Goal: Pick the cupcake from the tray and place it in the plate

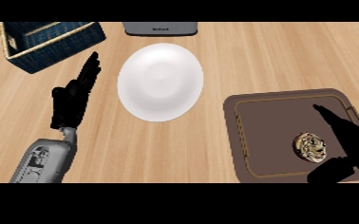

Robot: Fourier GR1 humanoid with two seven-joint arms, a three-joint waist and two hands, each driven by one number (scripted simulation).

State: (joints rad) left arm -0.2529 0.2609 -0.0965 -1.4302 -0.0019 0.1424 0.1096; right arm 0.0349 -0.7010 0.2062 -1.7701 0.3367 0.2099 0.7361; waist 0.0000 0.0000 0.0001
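- Two black hands come in from the lower edge of a wooden counter [280, 57], one on each side.
- Left hand [73, 99] sits at about nine o'clock from the white plate [160, 81], on a grey forearm [43, 161] that rises from seven o'clock. Its fingers are straight and held up together, pointing toward twelve o'clock, holding nothing; it rests there, near the plate's left rim but apart from it.
- Right hand [344, 137] lies over the right part of the brown tray [238, 137], at about four o'clock from the plate. Its fingers are straight and spread, reaching toward eleven o'clock, with the thumb lower down near the tray's front edge.
- Cupcake [309, 146] stands inside the tray, right of its middle, just beside the right hand, between fingers and thumb; no finger curls round it.
- Plate lies at the counter's centre, with nothing on it.
- Dark blue basket [52, 42] sits at ten o'clock; a grey appliance [160, 28] at twelve o'clock.
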